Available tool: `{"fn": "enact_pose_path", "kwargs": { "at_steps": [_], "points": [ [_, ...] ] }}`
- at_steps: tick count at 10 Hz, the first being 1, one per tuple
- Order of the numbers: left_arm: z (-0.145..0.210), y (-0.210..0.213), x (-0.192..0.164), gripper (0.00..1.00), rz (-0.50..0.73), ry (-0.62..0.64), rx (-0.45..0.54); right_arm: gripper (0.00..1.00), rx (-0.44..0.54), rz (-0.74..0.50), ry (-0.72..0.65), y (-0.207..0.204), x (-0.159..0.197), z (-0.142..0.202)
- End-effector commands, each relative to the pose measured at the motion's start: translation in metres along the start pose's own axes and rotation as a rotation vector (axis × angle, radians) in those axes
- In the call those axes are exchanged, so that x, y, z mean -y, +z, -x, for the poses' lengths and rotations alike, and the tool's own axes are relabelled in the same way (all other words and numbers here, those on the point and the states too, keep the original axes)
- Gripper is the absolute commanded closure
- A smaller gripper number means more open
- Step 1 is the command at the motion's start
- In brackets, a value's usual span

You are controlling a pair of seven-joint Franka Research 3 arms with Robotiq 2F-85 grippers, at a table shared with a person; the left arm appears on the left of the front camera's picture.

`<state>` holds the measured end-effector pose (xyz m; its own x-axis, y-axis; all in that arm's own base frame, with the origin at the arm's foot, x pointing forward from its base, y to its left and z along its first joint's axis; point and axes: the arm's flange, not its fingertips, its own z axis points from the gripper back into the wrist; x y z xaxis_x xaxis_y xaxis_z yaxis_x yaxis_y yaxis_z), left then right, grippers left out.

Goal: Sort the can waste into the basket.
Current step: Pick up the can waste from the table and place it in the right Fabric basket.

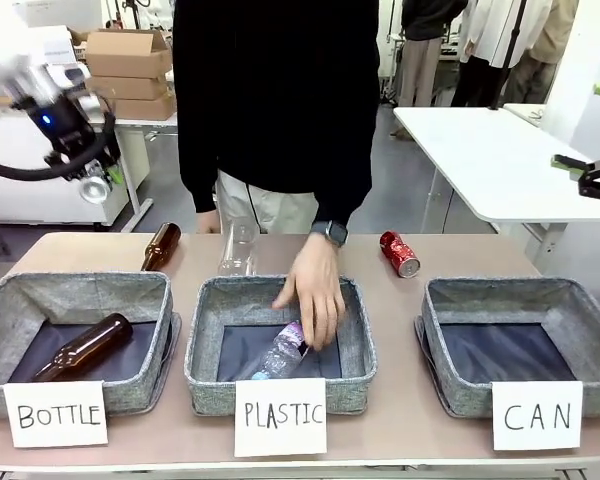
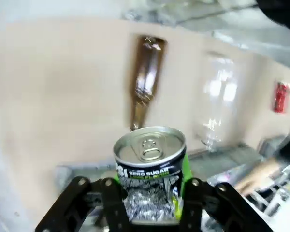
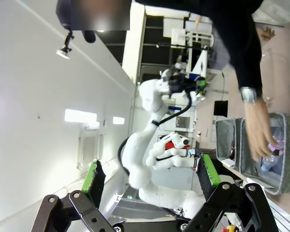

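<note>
While raised above the table's left end, left gripper (image 2: pixel 147 203) pinches dark yellow-green-marked metal can (image 2: pixel 150 166); right gripper (image 3: pixel 150 179) spread, empty; red metal can (image 1: pixel 399 253) lies behind grey woven basket carded "CAN" (image 1: pixel 517 300).

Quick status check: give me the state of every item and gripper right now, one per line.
Left gripper: shut on the dark can, raised above the table.
Dark can: held, unopened tab, crumpled lower body.
Right gripper: open, empty.
Red can: lying on the table.
CAN basket: empty.
Brown bottle: lying on the table.
Clear bottle: on the table.
Person's hand: placing a plastic bottle into the PLASTIC basket.
</note>
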<state>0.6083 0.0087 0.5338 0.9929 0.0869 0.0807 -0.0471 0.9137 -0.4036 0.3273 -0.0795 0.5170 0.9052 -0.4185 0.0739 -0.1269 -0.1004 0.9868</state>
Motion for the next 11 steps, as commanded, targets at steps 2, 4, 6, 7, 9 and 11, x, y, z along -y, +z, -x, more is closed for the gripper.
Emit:
{"fn": "enact_pose_path", "kwargs": {
  "at_steps": [2,4,6,7,9,11],
  "points": [
    [0.140,0.023,0.011,0.84,0.149,-0.020,-0.013,0.00,-0.005,-0.005,0.021,0.000,-0.001,-0.001],
    [0.206,0.018,-0.012,0.84,0.121,-0.305,-0.008,0.00,-0.005,-0.005,0.021,0.000,-0.001,-0.001],
    [0.137,0.035,0.021,0.84,0.128,-0.043,-0.010,0.00,-0.005,-0.005,0.021,0.000,-0.001,-0.001],
    [0.137,0.035,0.021,0.84,0.128,-0.043,-0.010,0.00,-0.005,-0.005,0.021,0.000,-0.001,-0.001],
    [0.152,-0.009,0.016,0.60,0.140,-0.197,-0.092,0.00,0.001,0.001,0.000,0.000,0.000,0.000],
    [0.097,-0.072,0.114,0.60,0.164,-0.538,-0.164,0.00,0.147,0.117,0.228,0.085,-0.077,0.004]
  ]
}}
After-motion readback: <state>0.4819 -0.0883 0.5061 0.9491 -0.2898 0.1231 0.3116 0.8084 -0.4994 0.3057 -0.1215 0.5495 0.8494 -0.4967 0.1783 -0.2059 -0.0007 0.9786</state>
